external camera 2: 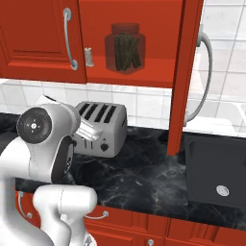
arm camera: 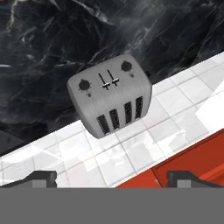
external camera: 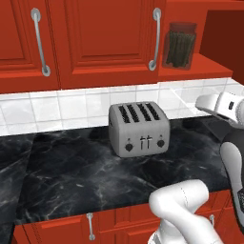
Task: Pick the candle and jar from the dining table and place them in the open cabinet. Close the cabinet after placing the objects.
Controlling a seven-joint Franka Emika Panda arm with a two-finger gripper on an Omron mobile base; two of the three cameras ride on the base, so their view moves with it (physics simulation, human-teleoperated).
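We see the arm (external camera 2: 48,139) raised over the counter (external camera: 71,176), hand aimed down at the toaster (arm camera: 109,100). Gripper (arm camera: 112,177) fingertips spread wide, holding nothing. Jar (external camera 2: 123,48) and candle (external camera 2: 89,56) sit on the open cabinet (external camera 2: 139,72) shelf, candle just left of jar.

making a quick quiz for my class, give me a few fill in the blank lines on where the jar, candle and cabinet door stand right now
1. The jar stands on the red shelf inside the ____.
2. Left of the jar on that shelf stands the small pale ____.
3. The cabinet's right-hand door is ____, seen edge-on.
4. On the black marble counter below stands a silver ____ with four slots.
The fingers hold nothing.

Missing words: cabinet; candle; open; toaster
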